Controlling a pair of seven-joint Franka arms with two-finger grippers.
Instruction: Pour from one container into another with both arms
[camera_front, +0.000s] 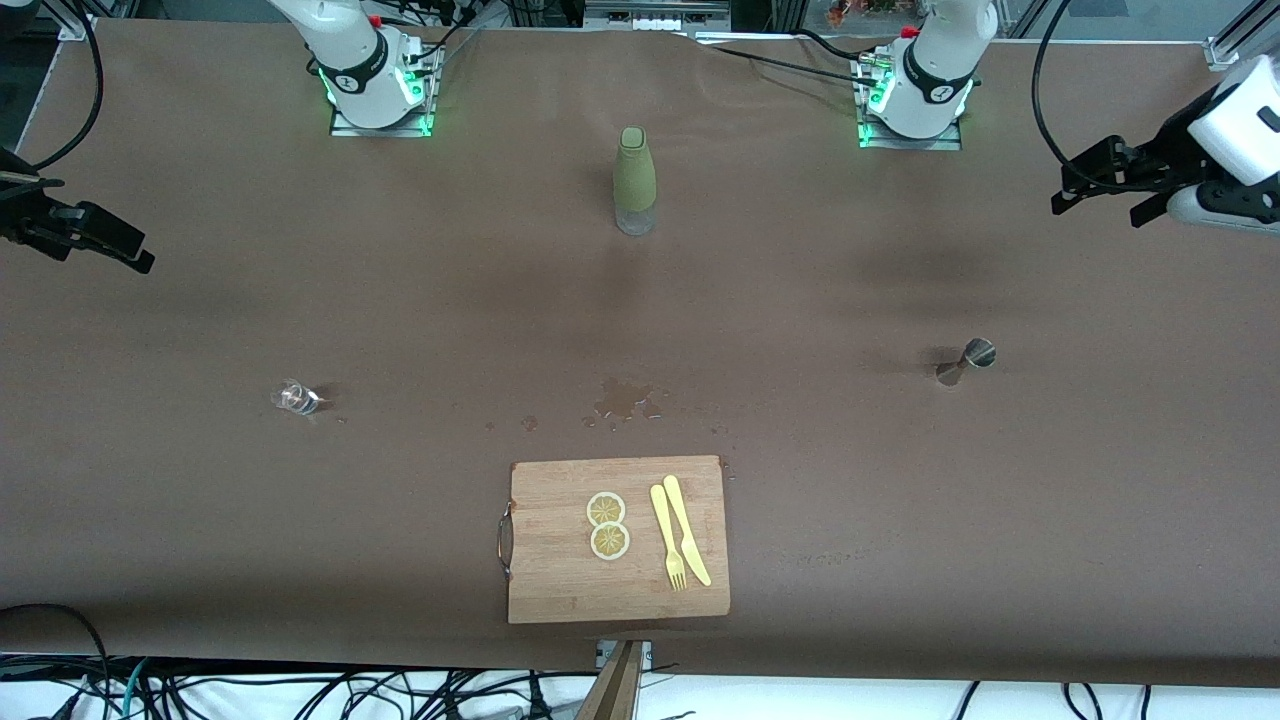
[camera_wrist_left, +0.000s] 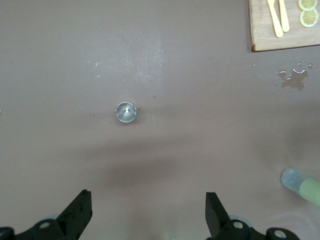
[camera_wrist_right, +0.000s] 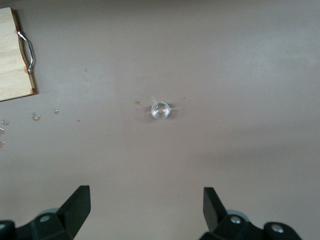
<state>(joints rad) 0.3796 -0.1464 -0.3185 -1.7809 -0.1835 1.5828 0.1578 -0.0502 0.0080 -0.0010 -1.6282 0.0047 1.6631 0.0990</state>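
Glass (camera_front: 296, 398) this small and clear will be light, hard-walled, slick and easy to chip or tip. It stands upright on the brown surface (camera_front: 200, 560) toward the right arm's end, about as near the front camera as the spill. It is well apart from the cutting board (camera_front: 618, 540), which lies nearer the camera at mid-surface. The sensible hold, I judge, is across its side wall at mid-height, squeezed gently, since a rim pinch could let it slip or crack it.

The steel jigger (camera_front: 966, 362) stands toward the left arm's end, upright, with its open cup showing in the left wrist view (camera_wrist_left: 126, 112). It should be stiff, a little heavier than the glass, smooth and top-heavy on a small foot. The narrow waist between its two cones looks like the natural place to grip.

The right tool (camera_front: 100, 240) hangs released over the surface at its own end, fingers spread wide, with the glass centred ahead of it in the right wrist view (camera_wrist_right: 161, 110). The left tool (camera_front: 1105, 185) hangs likewise released and empty over its end.

A wet patch (camera_front: 625, 400) lies just beyond the board's edge, so the paper there may be slippery. The olive-sleeved bottle (camera_front: 635, 180) stands farther from the camera, between the two bases.
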